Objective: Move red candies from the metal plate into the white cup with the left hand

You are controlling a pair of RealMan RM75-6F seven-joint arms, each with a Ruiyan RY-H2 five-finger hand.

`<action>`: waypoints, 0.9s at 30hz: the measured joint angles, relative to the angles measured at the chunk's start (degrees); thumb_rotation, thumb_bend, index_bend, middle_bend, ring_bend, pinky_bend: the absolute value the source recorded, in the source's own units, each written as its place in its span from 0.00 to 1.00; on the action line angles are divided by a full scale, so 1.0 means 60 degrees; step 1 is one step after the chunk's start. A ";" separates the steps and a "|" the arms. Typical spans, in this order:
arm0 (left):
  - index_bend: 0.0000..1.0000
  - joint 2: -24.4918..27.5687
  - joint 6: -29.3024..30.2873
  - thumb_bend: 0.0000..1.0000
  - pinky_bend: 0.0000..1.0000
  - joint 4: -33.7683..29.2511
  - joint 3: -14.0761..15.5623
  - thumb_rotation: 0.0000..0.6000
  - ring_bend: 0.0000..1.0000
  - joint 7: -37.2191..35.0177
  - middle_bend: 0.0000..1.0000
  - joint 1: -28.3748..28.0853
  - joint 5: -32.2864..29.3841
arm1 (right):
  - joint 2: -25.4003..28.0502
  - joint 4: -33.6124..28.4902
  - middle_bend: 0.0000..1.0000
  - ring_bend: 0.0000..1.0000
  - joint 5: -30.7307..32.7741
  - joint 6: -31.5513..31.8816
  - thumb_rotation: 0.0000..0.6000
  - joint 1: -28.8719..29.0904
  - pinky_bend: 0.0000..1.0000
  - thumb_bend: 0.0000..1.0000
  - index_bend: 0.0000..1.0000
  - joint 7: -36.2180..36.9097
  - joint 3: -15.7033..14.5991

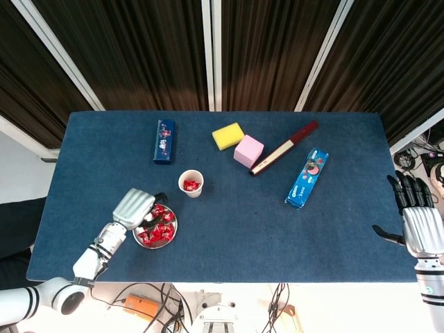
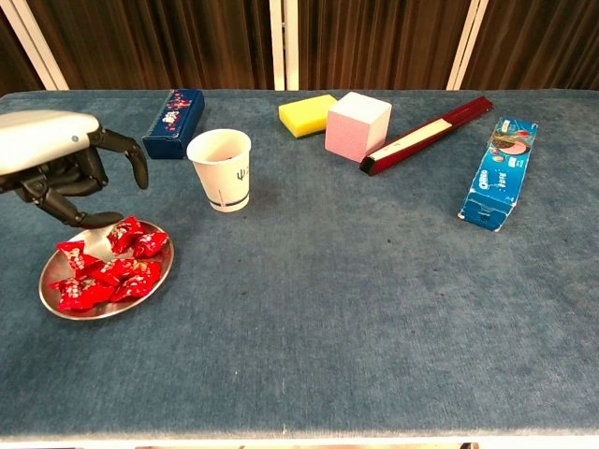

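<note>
While the left hand (image 1: 134,208) hung empty, fingers curled apart, over the plate (image 1: 155,243) of candies (image 1: 158,232), one candy lay in the cup (image 1: 191,183); the right hand (image 1: 419,225) spread open off-table. From the chest, that left hand (image 2: 58,166) hovered above the candies (image 2: 105,272), beside the cup (image 2: 221,169).

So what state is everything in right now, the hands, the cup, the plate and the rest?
left hand: fingers apart, holding nothing, above the plate's edge
right hand: open, at the table's edge, holding nothing
white cup: upright, with red candy inside
metal plate: flat on the table, with a pile of red candies
dark blue box: lying flat
blue cookie box: lying flat
pink cube: beside the yellow sponge
</note>
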 measured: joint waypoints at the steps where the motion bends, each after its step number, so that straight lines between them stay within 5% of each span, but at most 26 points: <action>1: 0.41 -0.0112 -0.0087 0.24 0.84 0.0119 0.0014 1.00 0.86 0.0006 0.93 -0.0007 -0.0014 | 0.0008 -0.0012 0.01 0.00 0.0007 0.0013 1.00 -0.0011 0.00 0.11 0.00 -0.0011 -0.0003; 19: 0.44 -0.0939 -0.0902 0.26 0.84 0.1169 -0.0042 1.00 0.86 0.0294 0.93 -0.0143 -0.0419 | -0.0003 -0.0062 0.01 0.00 0.0134 -0.0094 1.00 0.0019 0.00 0.11 0.00 -0.0122 0.0003; 27: 0.54 -0.1096 -0.1079 0.33 0.84 0.1372 -0.0026 1.00 0.86 0.0167 0.93 -0.0122 -0.0451 | 0.0000 -0.0075 0.01 0.00 0.0174 -0.0101 1.00 0.0016 0.00 0.11 0.00 -0.0136 0.0007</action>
